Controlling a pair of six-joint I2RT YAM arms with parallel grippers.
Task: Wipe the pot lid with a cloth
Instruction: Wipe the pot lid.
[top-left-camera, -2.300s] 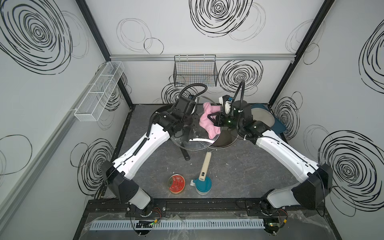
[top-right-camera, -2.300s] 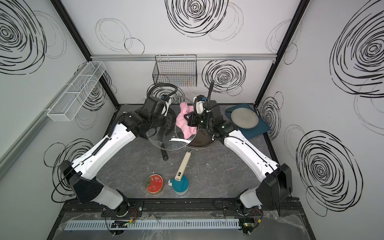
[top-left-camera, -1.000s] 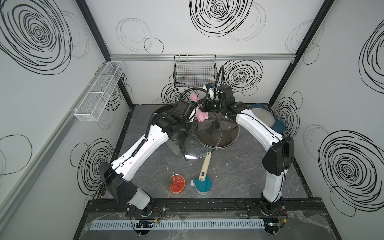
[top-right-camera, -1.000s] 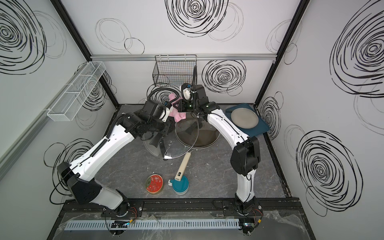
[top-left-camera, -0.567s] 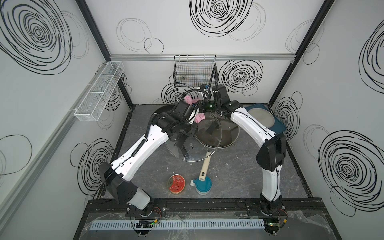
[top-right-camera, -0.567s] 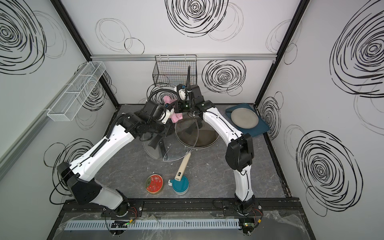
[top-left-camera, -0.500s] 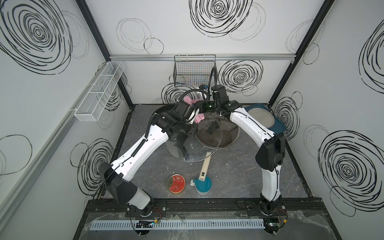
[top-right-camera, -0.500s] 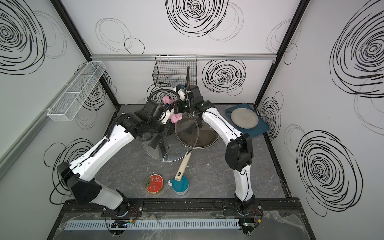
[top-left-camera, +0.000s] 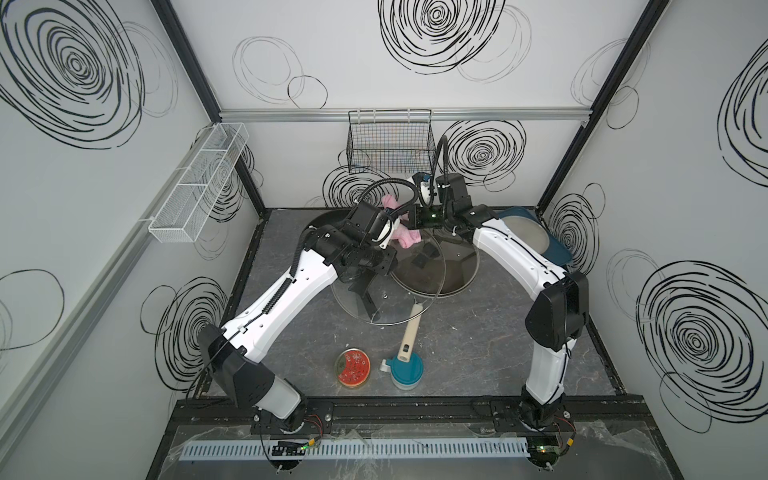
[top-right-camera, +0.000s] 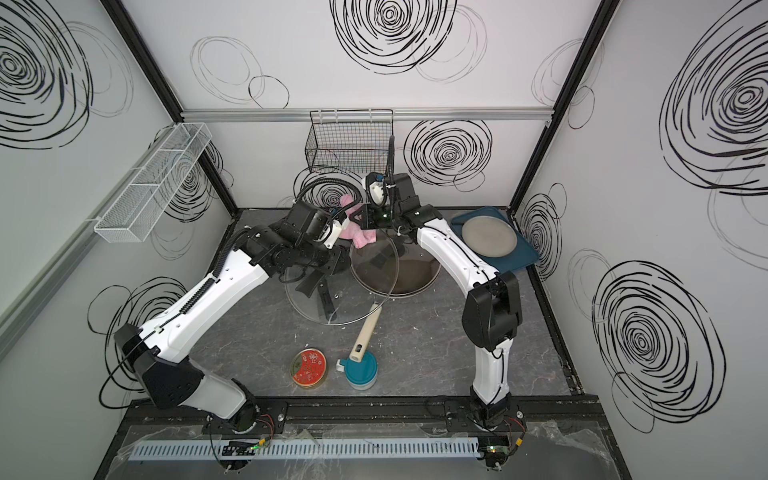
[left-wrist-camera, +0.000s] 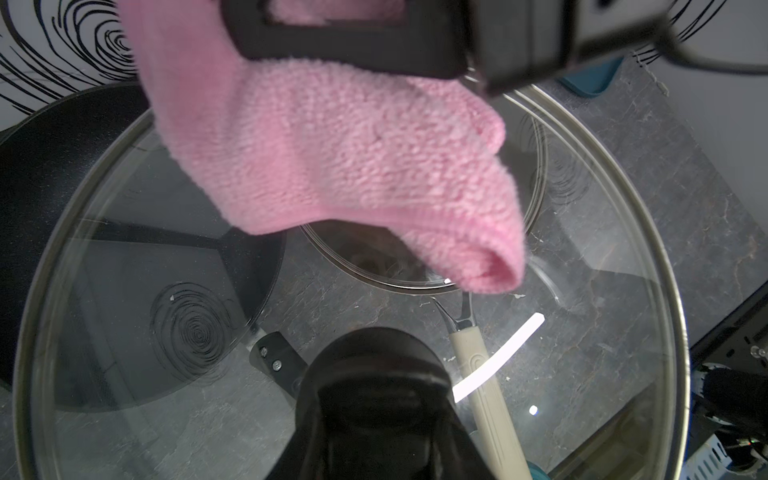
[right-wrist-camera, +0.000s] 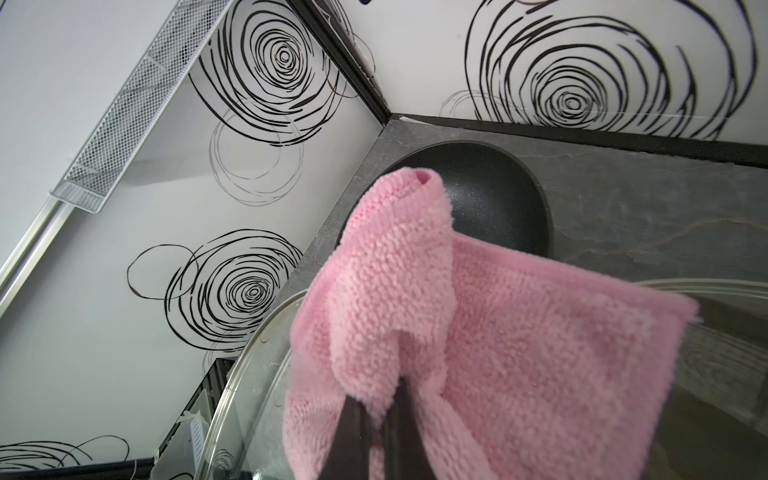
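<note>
The pot lid (top-left-camera: 395, 305) (top-right-camera: 345, 301) is clear glass with a metal rim, held up over the table's middle. My left gripper (top-left-camera: 374, 268) (top-right-camera: 328, 262) is shut on the lid's black knob (left-wrist-camera: 374, 365). The pink fuzzy cloth (top-left-camera: 406, 237) (top-right-camera: 360, 235) lies bunched on the lid's far edge. My right gripper (top-left-camera: 415, 218) (top-right-camera: 366, 220) is shut on it. In the right wrist view its dark fingers (right-wrist-camera: 353, 428) pinch a fold of the cloth (right-wrist-camera: 519, 353) over the lid's rim (right-wrist-camera: 249, 365). The left wrist view shows the cloth (left-wrist-camera: 353, 158) draped across the glass (left-wrist-camera: 166, 249).
A black pan (top-left-camera: 328, 216) (right-wrist-camera: 498, 195) sits at the back left. A brown pan (top-left-camera: 455, 270) with a beige handle (top-left-camera: 409, 332) lies under the lid. A red tin (top-left-camera: 352, 368) and teal jar (top-left-camera: 407, 370) stand in front. A teal tray (top-left-camera: 557, 253) sits right. A wire basket (top-left-camera: 388, 145) hangs behind.
Over the last seconds my right gripper carried the cloth from the lid's middle to its far edge, toward the back left. In the last half second it moved the cloth a little back to the right.
</note>
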